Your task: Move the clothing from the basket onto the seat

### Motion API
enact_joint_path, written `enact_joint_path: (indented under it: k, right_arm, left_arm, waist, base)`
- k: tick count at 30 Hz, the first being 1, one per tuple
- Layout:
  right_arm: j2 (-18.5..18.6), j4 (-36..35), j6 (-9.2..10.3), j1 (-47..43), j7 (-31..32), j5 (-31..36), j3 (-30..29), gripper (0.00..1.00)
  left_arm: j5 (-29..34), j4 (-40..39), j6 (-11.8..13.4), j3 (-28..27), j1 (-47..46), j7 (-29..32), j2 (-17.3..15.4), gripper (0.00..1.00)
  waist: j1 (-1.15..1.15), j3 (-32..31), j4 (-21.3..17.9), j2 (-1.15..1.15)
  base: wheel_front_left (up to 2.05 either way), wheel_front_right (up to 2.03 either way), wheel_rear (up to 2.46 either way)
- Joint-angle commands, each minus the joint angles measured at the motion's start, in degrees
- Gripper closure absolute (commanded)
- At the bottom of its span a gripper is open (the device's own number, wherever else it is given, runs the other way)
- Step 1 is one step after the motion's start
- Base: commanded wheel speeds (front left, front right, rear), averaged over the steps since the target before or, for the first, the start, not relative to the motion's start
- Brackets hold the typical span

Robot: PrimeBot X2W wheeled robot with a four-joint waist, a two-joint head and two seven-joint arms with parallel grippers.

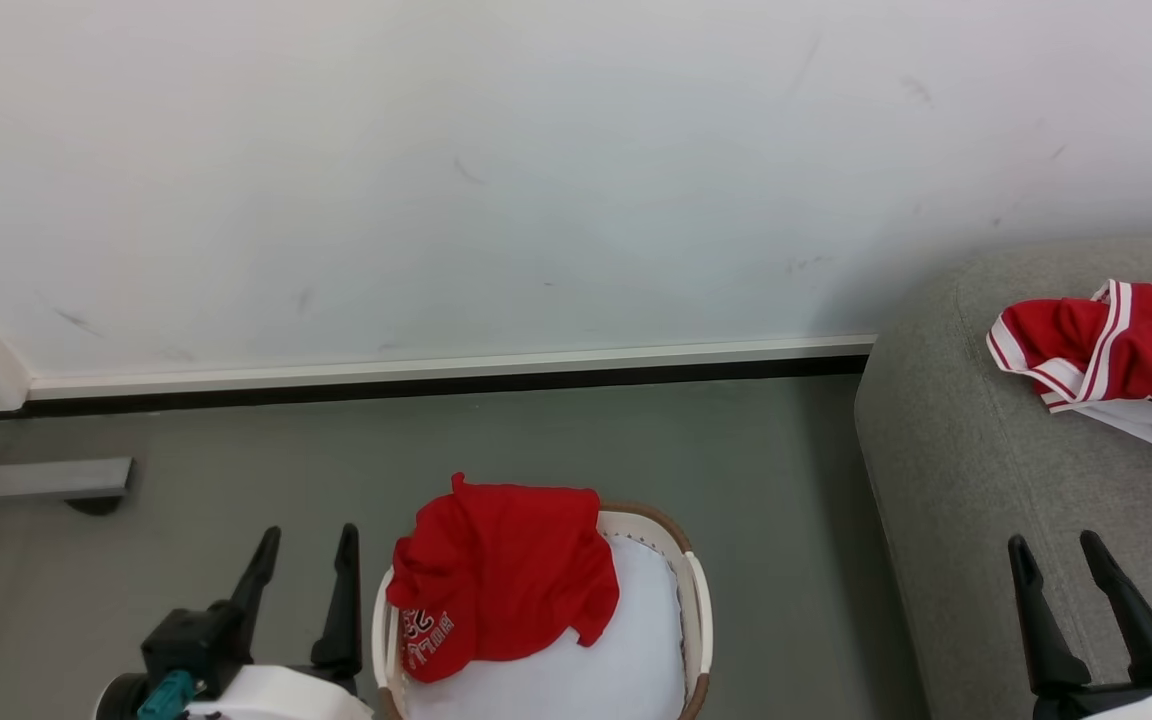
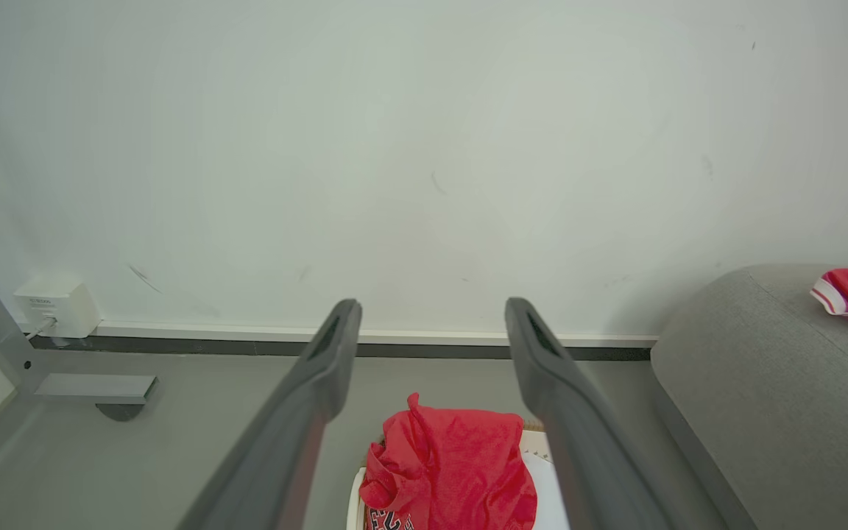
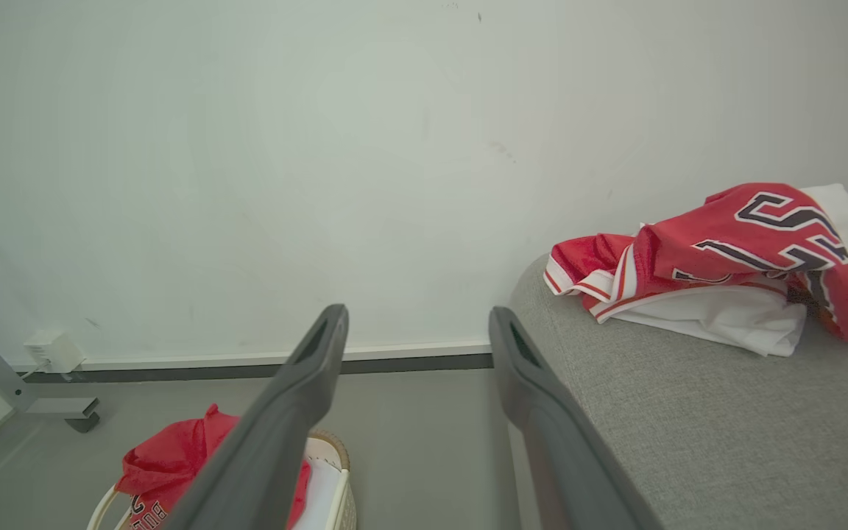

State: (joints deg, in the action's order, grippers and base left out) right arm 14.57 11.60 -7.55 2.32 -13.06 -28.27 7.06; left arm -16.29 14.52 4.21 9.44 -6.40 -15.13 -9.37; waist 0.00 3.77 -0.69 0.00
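T-shirt (image 1: 506, 570) left in basket (image 1: 698, 600), jersey (image 1: 1126, 345) on seat (image 1: 956, 470).
Jaws spread wide and empty on both: left gripper (image 1: 308, 540) just beside the basket's left rim, right gripper (image 1: 1054, 548) by the seat's near side. T-shirt lies bunched over the left rim, on the white liner (image 1: 576, 670). Looks light, soft, floppy, unbreakable; pinch the raised crumple at its far end, clear of the liner, catching several layers.
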Motion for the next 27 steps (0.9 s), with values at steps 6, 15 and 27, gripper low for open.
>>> enact_joint_path:
  k: [6, 15, 27]
  right_arm:
    - [0.65, 2.46, 0.12, 3.39, -1.4, -0.85, 1.78, 0.0]
    - [1.05, 3.27, 0.12, 4.34, -2.04, -1.49, 2.97, 0.0]
    - [1.88, 1.41, 0.12, 6.48, -2.15, -1.18, 3.26, 0.0]
  left_arm:
    - [3.19, 0.93, -2.43, -2.47, -0.01, -0.02, 1.95, 0.0]
    - [5.49, 1.65, -4.79, -5.28, -0.41, -0.02, 3.82, 0.0]
    - [7.95, 1.71, -7.7, -6.19, -2.83, -0.02, 4.97, 0.0]
  waist:
    - [0.0, -0.27, 0.08, 0.0]
    - [0.0, -0.61, 0.36, 0.0]
    - [0.0, 2.25, -1.46, 0.0]
  base:
    - [0.0, 0.0, 0.0]
    - [0.0, 0.0, 0.0]
    - [0.0, 0.0, 0.0]
